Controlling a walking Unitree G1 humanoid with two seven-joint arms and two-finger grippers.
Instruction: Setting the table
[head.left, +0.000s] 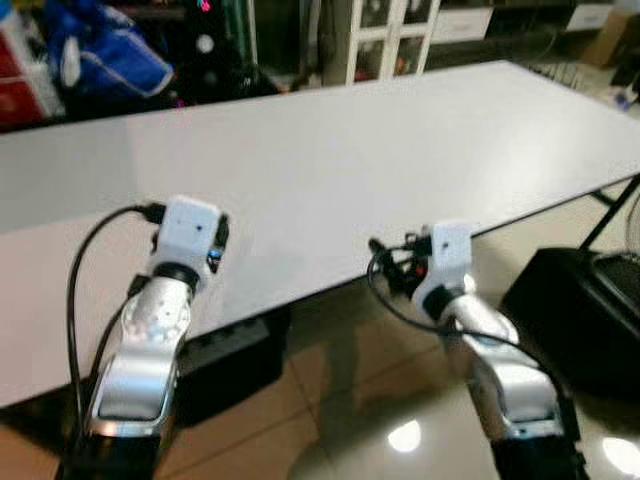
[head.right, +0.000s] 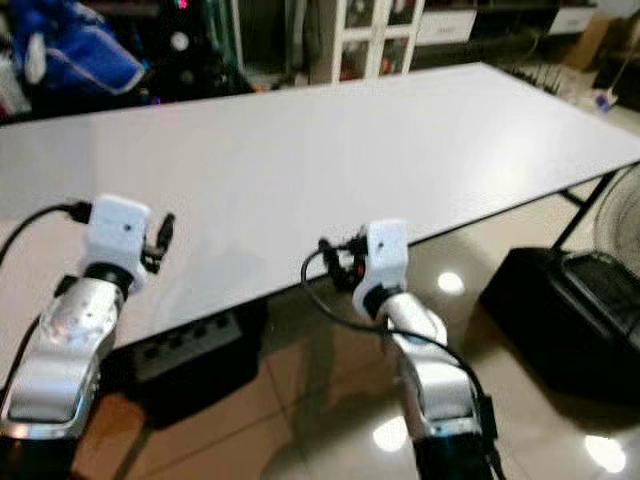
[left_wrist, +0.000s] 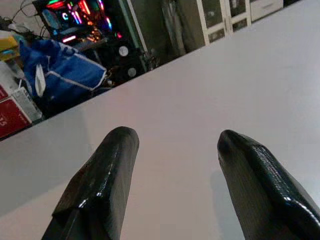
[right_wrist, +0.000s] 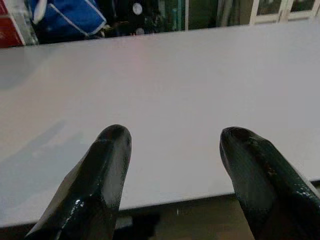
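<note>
Reaching: both arms are held forward at the table's (head.left: 330, 170) near edge.
Left gripper (left_wrist: 175, 145): spread, nothing held.
Right gripper (right_wrist: 175, 145): spread, nothing held.
Table axis: long side runs left to right.

The surface (head.left: 400, 160) runs off frame at nine and three o'clock. Clutter (head.left: 100, 55) at eleven o'clock includes a blue bag, red boxes and a lit-up computer.

White table (head.left: 330, 160), plain. Glossy black fingers (left_wrist: 102, 180). Silver arms, white wrists. Blue bag (head.left: 105, 50) far left. Tan glossy floor (head.left: 330, 400).
</note>
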